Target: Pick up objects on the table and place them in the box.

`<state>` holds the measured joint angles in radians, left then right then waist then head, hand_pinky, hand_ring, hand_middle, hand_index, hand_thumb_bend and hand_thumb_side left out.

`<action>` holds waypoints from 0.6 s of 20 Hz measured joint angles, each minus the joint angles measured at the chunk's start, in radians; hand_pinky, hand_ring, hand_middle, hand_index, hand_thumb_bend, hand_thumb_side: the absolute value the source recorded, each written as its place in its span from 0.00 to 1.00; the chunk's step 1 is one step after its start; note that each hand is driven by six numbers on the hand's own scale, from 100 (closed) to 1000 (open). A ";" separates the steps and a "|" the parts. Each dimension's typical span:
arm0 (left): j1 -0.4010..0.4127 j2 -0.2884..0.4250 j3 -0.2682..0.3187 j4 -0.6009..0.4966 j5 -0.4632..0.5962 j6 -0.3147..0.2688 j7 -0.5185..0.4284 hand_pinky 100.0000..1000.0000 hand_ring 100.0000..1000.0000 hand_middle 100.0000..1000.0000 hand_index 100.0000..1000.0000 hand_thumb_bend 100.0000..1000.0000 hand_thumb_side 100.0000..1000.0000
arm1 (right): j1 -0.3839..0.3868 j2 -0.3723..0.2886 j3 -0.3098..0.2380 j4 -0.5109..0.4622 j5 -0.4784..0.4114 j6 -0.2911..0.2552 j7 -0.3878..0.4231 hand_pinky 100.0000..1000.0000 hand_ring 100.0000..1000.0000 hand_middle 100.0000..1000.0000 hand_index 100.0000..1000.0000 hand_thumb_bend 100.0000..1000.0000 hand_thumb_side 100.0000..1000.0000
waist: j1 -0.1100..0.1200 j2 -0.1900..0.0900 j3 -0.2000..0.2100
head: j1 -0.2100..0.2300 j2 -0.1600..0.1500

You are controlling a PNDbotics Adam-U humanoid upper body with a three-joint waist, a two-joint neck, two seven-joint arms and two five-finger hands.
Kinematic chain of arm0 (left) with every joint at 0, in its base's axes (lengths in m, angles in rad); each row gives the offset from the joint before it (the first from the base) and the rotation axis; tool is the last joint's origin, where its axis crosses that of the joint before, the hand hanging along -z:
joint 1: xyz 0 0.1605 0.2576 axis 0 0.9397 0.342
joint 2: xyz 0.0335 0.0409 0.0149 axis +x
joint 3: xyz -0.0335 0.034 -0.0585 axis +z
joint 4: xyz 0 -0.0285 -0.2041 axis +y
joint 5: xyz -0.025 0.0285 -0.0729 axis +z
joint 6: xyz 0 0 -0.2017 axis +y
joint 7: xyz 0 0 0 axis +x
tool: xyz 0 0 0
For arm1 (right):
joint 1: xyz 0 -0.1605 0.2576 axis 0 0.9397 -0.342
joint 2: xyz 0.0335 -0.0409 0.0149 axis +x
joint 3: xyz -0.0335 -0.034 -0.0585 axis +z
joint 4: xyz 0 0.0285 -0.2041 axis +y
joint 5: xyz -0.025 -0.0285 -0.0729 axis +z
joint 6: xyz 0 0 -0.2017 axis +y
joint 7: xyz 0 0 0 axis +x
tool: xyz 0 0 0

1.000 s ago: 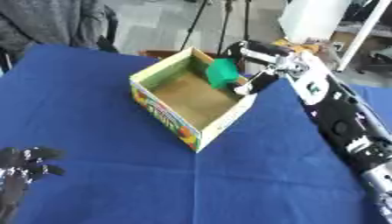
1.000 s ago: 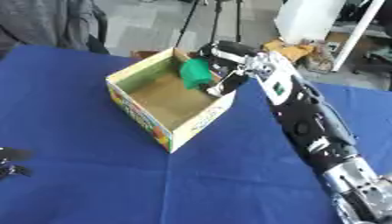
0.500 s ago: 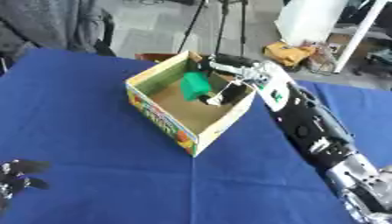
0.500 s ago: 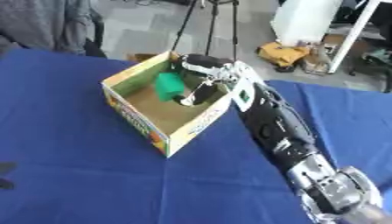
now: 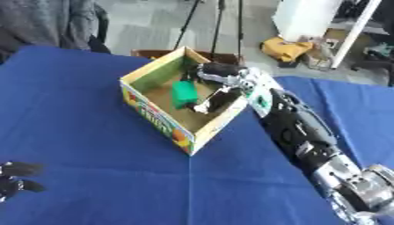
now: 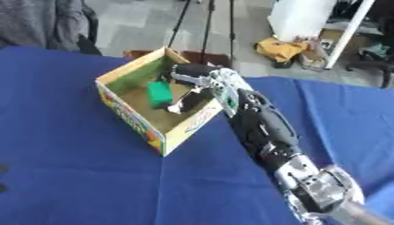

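Left eye view: one green block (image 5: 183, 93) is seen inside one open cardboard box (image 5: 151, 117) on the blue table (image 5: 85, 158), beside the right hand (image 5: 218, 83); the left hand (image 5: 14, 180) is curled at the lower-left corner.

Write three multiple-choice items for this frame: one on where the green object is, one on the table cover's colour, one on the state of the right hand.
1. Where is the green object?
A. inside the cardboard box
B. on the cloth beside the box
C. on the floor behind the table

2. What colour is the tablecloth?
A. red
B. blue
C. white

3. What is the right hand doing?
A. resting flat on the cloth
B. reaching into the box with its fingers by the green object
C. hanging off the table edge

Key: 1 A, the green object sits within the box walls. 2 B, the cloth is blue all over. 3 B, the hand is over the box opening, at the object; whether it grips cannot be made out.
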<state>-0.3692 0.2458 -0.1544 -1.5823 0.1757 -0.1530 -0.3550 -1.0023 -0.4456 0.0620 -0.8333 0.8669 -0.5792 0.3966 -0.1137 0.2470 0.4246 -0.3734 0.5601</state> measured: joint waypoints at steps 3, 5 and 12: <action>0.000 0.000 -0.002 0.000 0.000 0.000 0.000 0.57 0.76 0.55 0.60 0.32 1.00 | 0.000 0.001 0.000 0.000 0.009 -0.008 -0.007 0.72 0.80 0.89 0.93 0.36 0.38 | 0.000 0.000 -0.003 | 0.000 0.000; 0.000 0.000 -0.002 0.000 0.000 0.000 0.000 0.57 0.76 0.55 0.60 0.33 1.00 | 0.000 0.001 0.000 -0.001 0.012 -0.011 -0.010 0.72 0.81 0.90 0.94 0.38 0.40 | 0.000 0.000 -0.007 | 0.000 0.000; 0.007 0.000 -0.001 0.002 0.000 0.000 0.000 0.57 0.76 0.55 0.60 0.33 1.00 | 0.010 0.000 0.004 -0.066 -0.046 -0.029 -0.052 0.70 0.76 0.82 0.91 0.15 0.24 | 0.005 -0.002 -0.052 | 0.013 0.002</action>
<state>-0.3623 0.2456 -0.1558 -1.5802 0.1755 -0.1526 -0.3546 -0.9922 -0.4452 0.0663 -0.8988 0.8213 -0.6082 0.3451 -0.1089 0.2450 0.3729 -0.3608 0.5617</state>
